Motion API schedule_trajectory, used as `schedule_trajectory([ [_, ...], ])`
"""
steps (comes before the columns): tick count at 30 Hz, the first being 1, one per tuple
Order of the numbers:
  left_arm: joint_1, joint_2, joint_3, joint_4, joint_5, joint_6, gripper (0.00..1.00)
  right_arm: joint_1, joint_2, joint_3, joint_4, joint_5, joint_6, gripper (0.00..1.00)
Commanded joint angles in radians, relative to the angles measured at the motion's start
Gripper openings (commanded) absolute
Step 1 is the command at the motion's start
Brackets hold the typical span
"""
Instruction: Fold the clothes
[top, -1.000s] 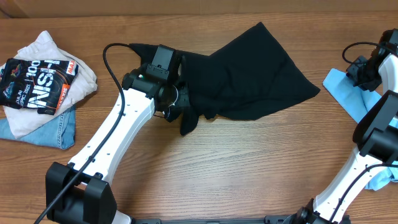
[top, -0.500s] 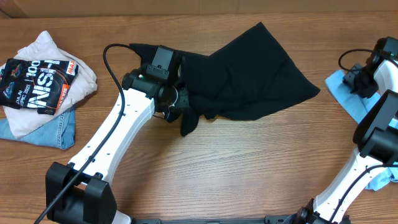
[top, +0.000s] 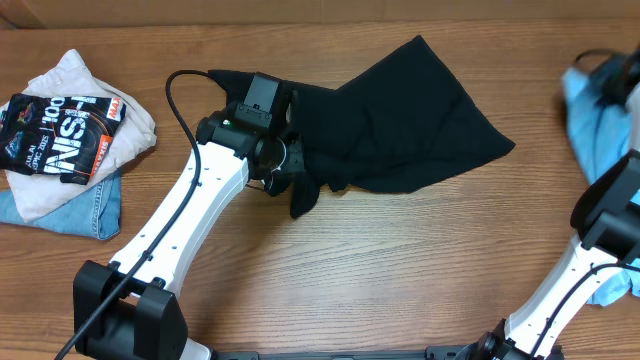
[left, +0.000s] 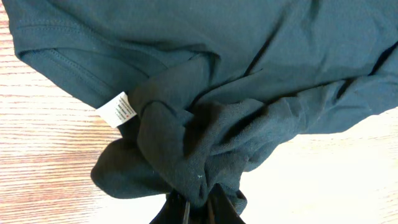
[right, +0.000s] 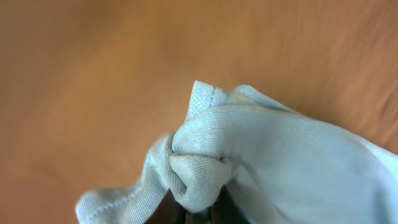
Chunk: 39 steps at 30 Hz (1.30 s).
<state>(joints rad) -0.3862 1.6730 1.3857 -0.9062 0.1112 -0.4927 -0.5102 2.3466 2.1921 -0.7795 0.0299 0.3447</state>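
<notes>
two grips are on at once. the left gripper (left: 199, 208) is pinched tight on a bunched fold of the black shirt (top: 400, 120), near its white neck label (left: 118, 109). the rest of the shirt lies rumpled on the table (top: 400, 280), at centre towards the far side. gathering cloth by the collar likely gives a handle for pulling the shirt flat. the right gripper (right: 200, 214) is closed on a wad of the light blue shirt (right: 298, 162) at the far right, blurred, probably clearing it from the folding space. a pile of other clothes (top: 60, 130) sits at the left, well apart.
</notes>
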Motion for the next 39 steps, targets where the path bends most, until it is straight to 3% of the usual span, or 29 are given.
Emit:
schedule_trajectory([
  [1, 0.0, 0.001, 0.005, 0.002, -0.007, 0.021, 0.06, -0.009, -0.028, 0.18, 0.009, -0.009, 0.026, 0.18],
  [3, 0.0, 0.001, 0.005, 0.002, -0.007, 0.021, 0.06, -0.008, -0.028, 0.216, 0.012, -0.009, 0.026, 0.27],
  [6, 0.0, 0.0, 0.005, 0.001, -0.007, 0.021, 0.06, -0.007, -0.028, 0.222, -0.023, -0.01, 0.026, 0.71],
  [7, 0.0, 0.0, 0.005, 0.0, -0.008, 0.021, 0.08, -0.007, -0.027, 0.22, -0.053, -0.01, 0.026, 0.79],
  [10, 0.0, 0.0, 0.005, 0.001, -0.008, 0.022, 0.11, -0.007, -0.027, 0.215, -0.118, -0.009, 0.014, 0.88],
  [23, 0.001, 0.001, 0.005, -0.004, -0.019, 0.023, 0.12, 0.021, -0.061, 0.216, -0.403, -0.103, -0.079, 0.9],
  [29, 0.001, 0.0, 0.005, -0.01, -0.069, 0.022, 0.11, 0.078, -0.092, 0.216, -0.582, -0.099, -0.149, 0.86],
  [39, 0.001, 0.0, 0.005, -0.01, -0.07, 0.022, 0.1, 0.126, -0.158, 0.216, -0.817, -0.103, -0.139, 0.8],
])
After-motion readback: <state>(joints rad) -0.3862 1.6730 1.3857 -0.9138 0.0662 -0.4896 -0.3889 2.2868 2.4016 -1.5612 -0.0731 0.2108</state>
